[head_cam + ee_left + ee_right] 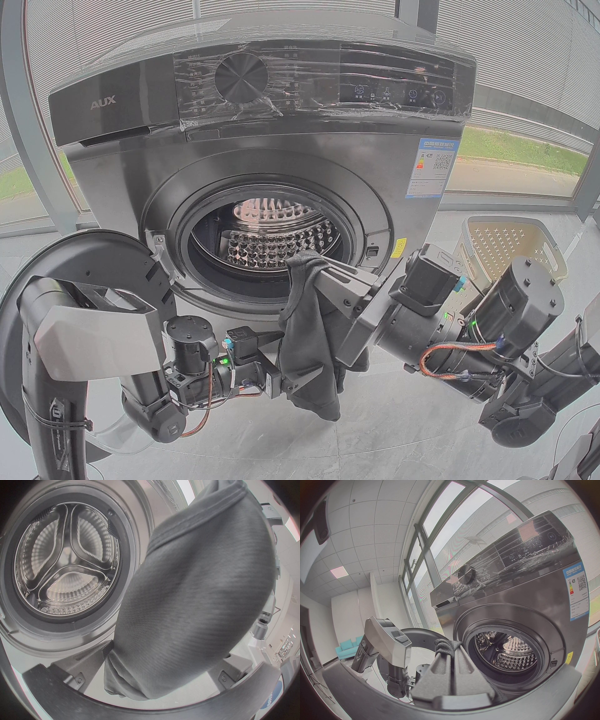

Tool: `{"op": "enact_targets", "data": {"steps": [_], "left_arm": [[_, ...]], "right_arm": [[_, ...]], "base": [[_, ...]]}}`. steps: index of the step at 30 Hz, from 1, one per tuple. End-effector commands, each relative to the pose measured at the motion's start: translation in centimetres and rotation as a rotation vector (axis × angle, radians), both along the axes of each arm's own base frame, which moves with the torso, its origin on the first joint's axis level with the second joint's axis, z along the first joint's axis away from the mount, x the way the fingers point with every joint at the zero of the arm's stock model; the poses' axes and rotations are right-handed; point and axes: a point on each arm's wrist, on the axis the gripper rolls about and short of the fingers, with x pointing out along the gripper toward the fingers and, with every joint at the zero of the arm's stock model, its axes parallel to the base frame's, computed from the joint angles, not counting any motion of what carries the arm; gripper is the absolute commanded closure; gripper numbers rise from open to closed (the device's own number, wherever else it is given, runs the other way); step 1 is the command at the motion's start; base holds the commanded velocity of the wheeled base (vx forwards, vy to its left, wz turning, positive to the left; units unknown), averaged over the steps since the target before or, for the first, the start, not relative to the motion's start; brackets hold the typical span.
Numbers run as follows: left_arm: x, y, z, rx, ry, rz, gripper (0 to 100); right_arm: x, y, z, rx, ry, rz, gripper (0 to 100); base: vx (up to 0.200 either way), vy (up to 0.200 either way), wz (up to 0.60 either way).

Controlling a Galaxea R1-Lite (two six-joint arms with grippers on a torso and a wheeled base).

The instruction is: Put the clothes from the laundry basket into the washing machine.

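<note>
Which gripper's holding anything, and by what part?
Right gripper pinches the dark garment by its top edge. Left gripper is open around the lower part.

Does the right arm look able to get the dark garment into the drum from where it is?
Probably yes: the right gripper holds the garment just before the drum mouth, and the door stands wide open.

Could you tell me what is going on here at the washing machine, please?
The robot is loading laundry. Its right gripper is shut on the top of a dark grey garment, which hangs in front of the washing machine, not yet inside the drum. The left gripper sits lower, open, its fingers either side of the hanging cloth. The door stands open on the robot's left, and the laundry basket is on the floor to the right.
</note>
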Motion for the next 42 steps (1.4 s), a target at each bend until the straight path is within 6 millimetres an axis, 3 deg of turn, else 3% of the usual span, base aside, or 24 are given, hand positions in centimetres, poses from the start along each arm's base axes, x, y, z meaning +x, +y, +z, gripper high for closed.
{"op": "enact_targets", "data": {"steps": [1,6,7,11,17,22,29,36,42], "left_arm": [[1.8,-0.7,-1.8,-0.002,-0.002,0.011,0],[2.2,-1.0,-2.1,-0.002,-0.009,0.029,0],[2.2,-0.9,-2.0,-0.001,-0.011,0.028,100],[1.6,-0.5,-1.5,0.000,-0.007,0.032,100],[-0.8,0.2,1.2,-0.011,-0.017,0.002,100],[-5.6,1.9,4.3,-0.023,-0.003,-0.111,100],[-10.5,5.0,8.4,-0.095,-0.046,-0.255,100],[-11.5,5.7,10.8,-0.170,-0.092,-0.263,100],[-10.7,6.4,11.4,-0.192,-0.104,-0.212,100]], "right_arm": [[-0.4,0.0,0.1,0.002,-0.002,0.008,100],[-0.1,-0.1,0.0,0.001,0.001,-0.002,100],[0.0,-0.2,0.0,-0.001,0.002,-0.005,100],[1.0,-0.6,0.0,0.003,-0.004,-0.035,100],[3.8,-1.0,-0.4,0.007,-0.004,-0.111,100],[6.3,-2.1,-1.0,0.004,0.006,-0.178,100],[7.9,-2.6,-3.1,-0.010,0.080,-0.209,100],[8.9,-2.4,-6.3,-0.056,0.126,-0.229,100],[8.9,-2.2,-8.9,-0.118,0.183,-0.224,100]], "base": [[0.000,0.000,0.00],[0.000,0.000,0.00],[0.000,0.000,0.00],[0.000,0.000,0.00],[0.000,0.000,0.00],[0.000,0.000,0.00],[0.000,0.000,0.00],[0.000,0.000,0.00],[0.000,0.000,0.00]]}}
